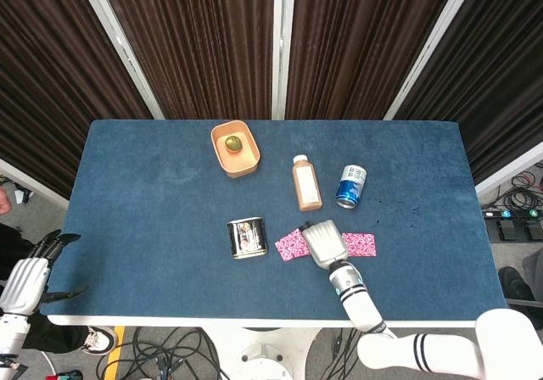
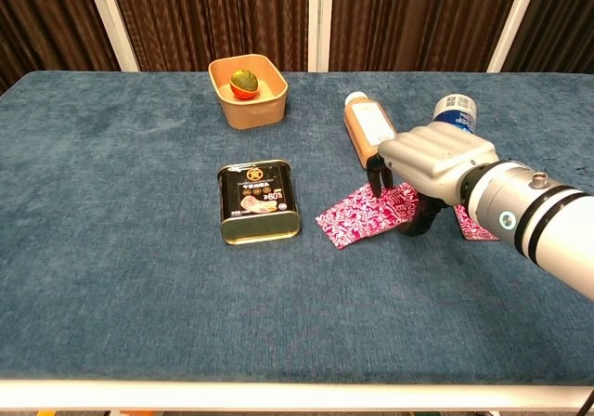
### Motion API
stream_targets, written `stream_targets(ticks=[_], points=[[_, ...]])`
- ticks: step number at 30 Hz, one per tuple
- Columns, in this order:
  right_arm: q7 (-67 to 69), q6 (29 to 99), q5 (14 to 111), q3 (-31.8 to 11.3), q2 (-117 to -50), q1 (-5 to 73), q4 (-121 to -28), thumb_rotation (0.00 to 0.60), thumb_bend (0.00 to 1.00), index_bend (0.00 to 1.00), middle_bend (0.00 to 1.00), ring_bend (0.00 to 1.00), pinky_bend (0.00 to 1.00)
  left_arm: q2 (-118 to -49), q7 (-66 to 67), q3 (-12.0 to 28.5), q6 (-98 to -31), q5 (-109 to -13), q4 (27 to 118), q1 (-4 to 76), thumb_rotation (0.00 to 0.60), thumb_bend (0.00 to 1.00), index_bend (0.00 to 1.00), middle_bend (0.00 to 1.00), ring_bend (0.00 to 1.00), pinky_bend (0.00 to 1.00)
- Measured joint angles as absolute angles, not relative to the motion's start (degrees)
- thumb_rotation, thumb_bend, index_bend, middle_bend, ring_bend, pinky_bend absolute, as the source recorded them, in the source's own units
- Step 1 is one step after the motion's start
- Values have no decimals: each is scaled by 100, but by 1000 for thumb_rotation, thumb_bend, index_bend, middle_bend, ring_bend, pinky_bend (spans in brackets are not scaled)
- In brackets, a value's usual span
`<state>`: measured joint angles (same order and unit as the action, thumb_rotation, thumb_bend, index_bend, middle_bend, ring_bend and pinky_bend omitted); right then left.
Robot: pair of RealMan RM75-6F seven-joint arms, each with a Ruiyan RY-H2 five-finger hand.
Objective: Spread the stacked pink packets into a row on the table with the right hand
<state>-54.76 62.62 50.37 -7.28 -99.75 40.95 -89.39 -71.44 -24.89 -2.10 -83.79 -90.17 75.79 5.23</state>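
Blue cloth counter [image 2: 111, 249]. Left hand [image 1: 34, 271] shows only in head view, off the near left corner, fingers spread, holding nothing. Right hand [image 2: 429, 167] is well in from the front edge, right of middle, fingertips [image 2: 376, 176] pressing down on the pink packets [image 2: 364, 214]; one packet [image 2: 475, 225] pokes out on its far right side. Whether it pinches any I cannot tell. Dark gold-rimmed tin [image 2: 258, 201] lies just left of the packets, label print unreadable. Behind: brown bottle [image 2: 368, 130] lying flat and blue can [image 1: 350, 185], writing too small. Farthest, tan bowl [image 2: 248, 100] with a green-orange fruit [image 2: 244, 83].
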Motion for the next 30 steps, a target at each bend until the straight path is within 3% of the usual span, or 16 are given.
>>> stream_targets(ticks=[6,15,18,30], points=[[-5438,6206,4946,-646,-9982,4143,-8879,600,168,399,380,820,884,-7137,-2488,-205,-8384,-9017,7588,524,600,0,191,160,65,158],[-5461,6056,4693,-560,-9870,4238,-8908,600,100,176,223,809,878,-7147,-2498,-209,-8369,-9016,7573,525,600,0,191,160,65,158],[-5467,6055,4645,-525,-9832,4273,-8956,600,94,142,191,805,874,-7148,-2505,-212,-8380,-9018,7567,517,600,0,191,161,65,159],[-5260,6337,4780,-435,-9306,4161,-9404,600,94,134,215,805,873,-7146,-2505,-217,-8388,-9035,7566,515,600,0,191,161,65,159]])
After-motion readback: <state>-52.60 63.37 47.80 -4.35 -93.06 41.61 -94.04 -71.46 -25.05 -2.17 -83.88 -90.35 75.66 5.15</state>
